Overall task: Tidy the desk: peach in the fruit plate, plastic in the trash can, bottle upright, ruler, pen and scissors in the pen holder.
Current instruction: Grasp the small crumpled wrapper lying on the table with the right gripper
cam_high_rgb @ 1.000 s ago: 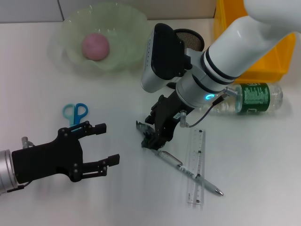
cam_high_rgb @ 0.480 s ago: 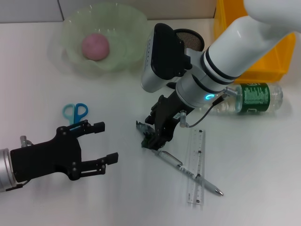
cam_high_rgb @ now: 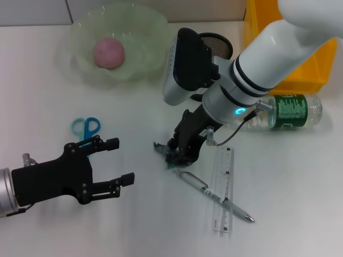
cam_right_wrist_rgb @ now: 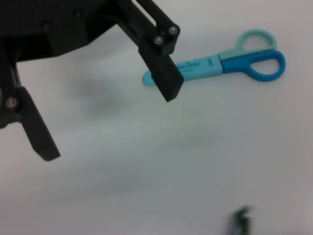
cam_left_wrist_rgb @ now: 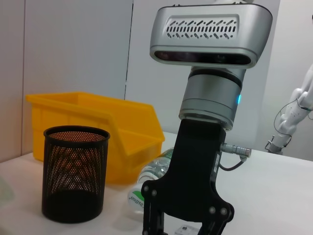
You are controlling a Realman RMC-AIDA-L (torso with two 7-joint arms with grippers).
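Right gripper [cam_high_rgb: 179,156] low over mid-desk, white forearm slanting down from the far right corner, wrist pitched steeply so the black fingers point at the white desk [cam_high_rgb: 134,225]. Fingers still closing around a small crumpled dark-green plastic scrap [cam_high_rgb: 163,151], which sits at the fingertips just off the surface.

Left gripper [cam_high_rgb: 118,161] near the front left edge, black palm level, arm entering from the left edge, fingers spread wide with nothing between them, pointing toward the right gripper. Blue-and-teal handled scissors [cam_high_rgb: 86,129] flat on desk just behind the left gripper, handles toward the far edge.

Clear plastic ruler [cam_high_rgb: 224,190] and silver-grey pen [cam_high_rgb: 211,196] lie crossed right of centre, pen's far end just below the right gripper tips. Clear water bottle with green label [cam_high_rgb: 284,111] on its side near the right edge, against the yellow plastic bin [cam_high_rgb: 308,69] at the far right corner. Black mesh pen holder [cam_left_wrist_rgb: 74,173] upright beside the bin, mostly hidden behind the right wrist in head view. Pink peach [cam_high_rgb: 109,53] already in the pale-green wavy glass fruit plate [cam_high_rgb: 144,32] at the far left.
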